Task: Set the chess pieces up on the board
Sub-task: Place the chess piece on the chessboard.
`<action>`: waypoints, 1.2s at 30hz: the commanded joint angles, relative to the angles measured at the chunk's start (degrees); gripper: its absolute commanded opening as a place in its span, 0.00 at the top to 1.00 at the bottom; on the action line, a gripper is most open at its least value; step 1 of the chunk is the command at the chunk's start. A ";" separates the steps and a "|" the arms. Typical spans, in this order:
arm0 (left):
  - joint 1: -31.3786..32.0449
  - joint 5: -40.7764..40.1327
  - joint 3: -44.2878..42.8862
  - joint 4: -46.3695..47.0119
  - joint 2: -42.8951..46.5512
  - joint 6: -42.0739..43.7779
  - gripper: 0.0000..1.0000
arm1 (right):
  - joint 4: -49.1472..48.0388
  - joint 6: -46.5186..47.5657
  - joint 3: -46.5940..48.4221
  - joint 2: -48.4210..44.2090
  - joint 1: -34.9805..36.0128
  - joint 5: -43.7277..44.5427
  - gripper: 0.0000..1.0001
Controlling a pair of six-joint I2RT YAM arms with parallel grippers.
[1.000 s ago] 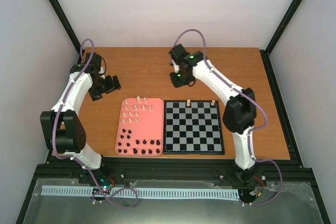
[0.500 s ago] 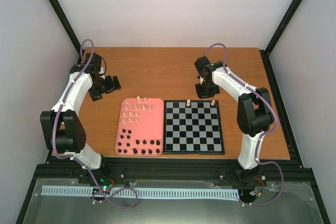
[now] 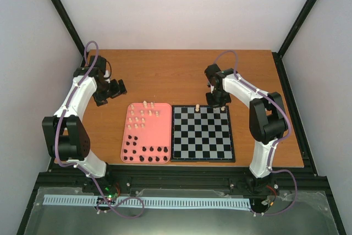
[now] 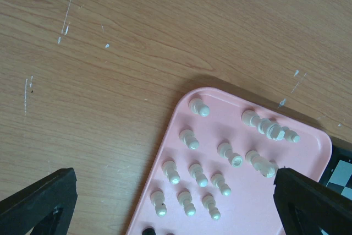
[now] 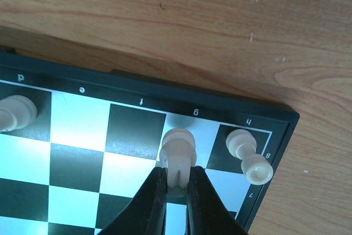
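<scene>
The board point(image 3: 202, 136) lies at the table's middle right. Its far row holds a cream piece point(image 3: 197, 107) and a cream rook point(image 5: 248, 157) on the corner square h. My right gripper point(image 5: 177, 182) is shut on a cream chess piece point(image 5: 177, 149), held over the square just left of that rook; it hangs above the board's far right corner point(image 3: 218, 100). Another cream piece point(image 5: 15, 113) stands further left in that row. My left gripper point(image 3: 117, 87) is open and holds nothing, above bare wood left of the tray, its fingertips point(image 4: 41, 199) wide apart.
A pink tray point(image 3: 163, 126) lies against the board's left side, with several cream pieces point(image 4: 197, 173) at its far end and several black pieces point(image 3: 146, 153) at its near end. Bare wooden table lies behind the tray and board.
My right gripper has carried the cream piece from behind the board's far left corner rightward and come down over its far right corner. The left arm has not moved.
</scene>
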State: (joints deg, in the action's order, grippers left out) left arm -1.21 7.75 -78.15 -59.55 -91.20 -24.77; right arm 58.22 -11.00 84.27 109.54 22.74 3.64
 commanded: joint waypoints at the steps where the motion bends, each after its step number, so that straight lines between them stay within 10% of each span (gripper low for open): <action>1: 0.11 0.39 -0.47 0.50 0.40 -0.10 0.00 | -0.68 -0.33 -1.40 -1.91 -0.51 0.27 0.93; 36: 0.09 0.27 -0.29 0.77 0.06 -0.10 0.00 | -1.34 -0.61 -3.15 -0.02 -0.86 0.25 0.78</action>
State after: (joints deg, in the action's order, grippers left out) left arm -1.21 7.75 -78.15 -59.53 -91.22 -24.77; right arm 57.30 -11.38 81.21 109.56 22.41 3.68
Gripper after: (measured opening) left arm 0.999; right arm 0.205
